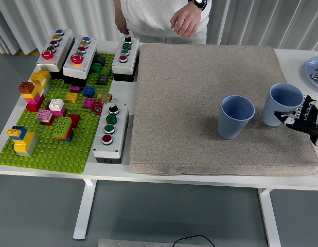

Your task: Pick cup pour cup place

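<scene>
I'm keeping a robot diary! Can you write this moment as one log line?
right hand: shut on held blue cup, upright | second blue cup: upright on grey mat | left hand: unseen

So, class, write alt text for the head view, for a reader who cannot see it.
The robot's right hand grips a blue cup at the right edge of a grey mat, beside a second blue cup standing upright. A green brick baseplate and button boxes lie left; a person's hand hovers at the far side.
</scene>
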